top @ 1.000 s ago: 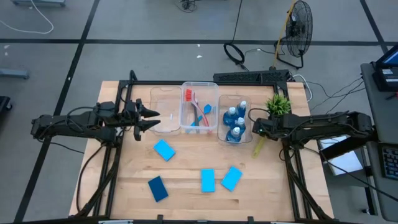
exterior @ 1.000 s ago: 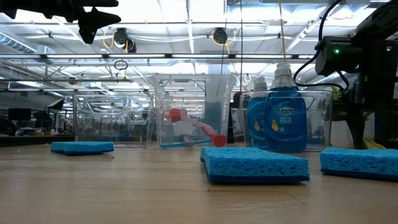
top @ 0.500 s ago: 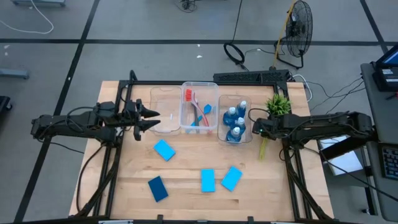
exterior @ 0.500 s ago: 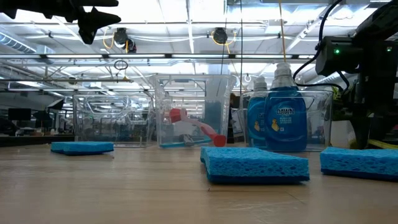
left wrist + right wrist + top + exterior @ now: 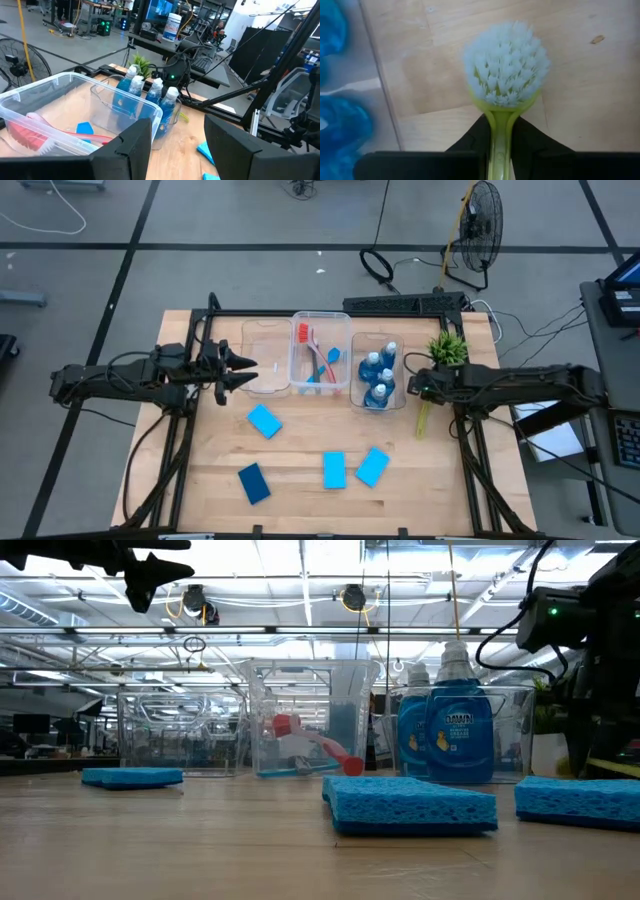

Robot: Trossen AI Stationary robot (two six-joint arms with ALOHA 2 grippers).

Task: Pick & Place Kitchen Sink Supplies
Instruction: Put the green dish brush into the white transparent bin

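Since the bins already sort by type, the layout reads as mid-sort: four bottles [image 5: 379,378] stand in the right-hand clear bin [image 5: 400,402], red and blue brushes [image 5: 315,362] lie in the middle bin [image 5: 348,320], and the left bin [image 5: 252,330] looks empty — prob reserved for the sponges.

Right end effector [image 5: 498,131] is clamped on the handle of the yellow-green brush [image 5: 503,80], so that's the item in hand. High view puts it just right of the bottle bin, near the potted plant [image 5: 447,347], handle trailing toward the tabletop's near edge [image 5: 421,417]. Wrist cam looks straight down the handle: bristle head faces the cam, wood tabletop [image 5: 580,90] behind it, blue bottle shapes at the frame edge. Can't tell if the brush is lifted clear or touching the wood. My read: it's grabbed by the handle so it can go in alongside the other brushes, middle bin.

Brush itself — slim yellow-green handle, flaring into a cup that holds a round tuft of white bristles. Light, rigid-ish, should handle easily; the long handle could snag a bin wall on the way over.

Left end effector [image 5: 243,371] hangs above the left bin's edge, fingers partly open, holding nothing — waiting. Its wrist cam looks across the bins toward the bottles.

Sponges not yet placed: three lighter ones [image 5: 264,420] [image 5: 334,469] [image 5: 372,466] and a darker one [image 5: 254,483] lie flat on open tabletop, spaced apart. No grey brush visible from here.
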